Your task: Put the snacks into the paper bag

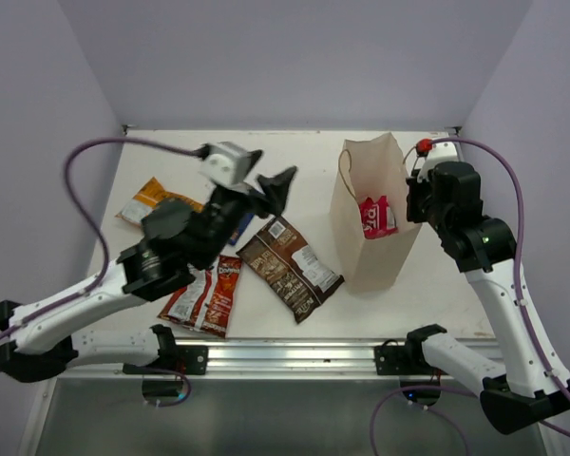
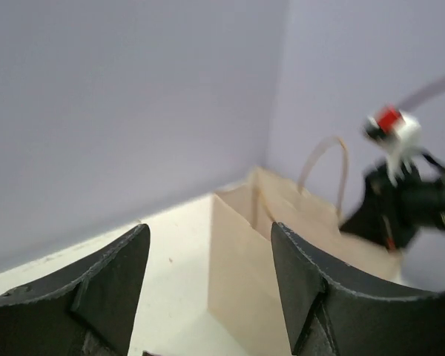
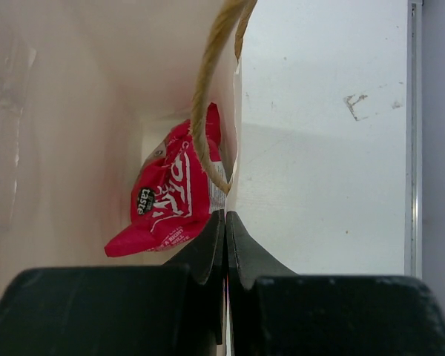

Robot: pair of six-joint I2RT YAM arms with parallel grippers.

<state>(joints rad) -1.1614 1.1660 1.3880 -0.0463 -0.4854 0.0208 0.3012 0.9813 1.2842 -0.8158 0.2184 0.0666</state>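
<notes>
Left hand [image 2: 210, 231] spread, right hand [image 3: 225, 216] pinching bag [image 3: 74, 111]

Left gripper [image 2: 209, 231] jaws spread, nothing between; paper bag [image 2: 241, 276] upright beyond, right arm [image 2: 409, 209] by its far side.

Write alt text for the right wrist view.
The right pincer is shut on the rim of the open paper bag, with the camera looking into it. A pink-red packet with white lettering sits inside the bag, partly behind a brown loop handle; the white table shows to the right.
</notes>
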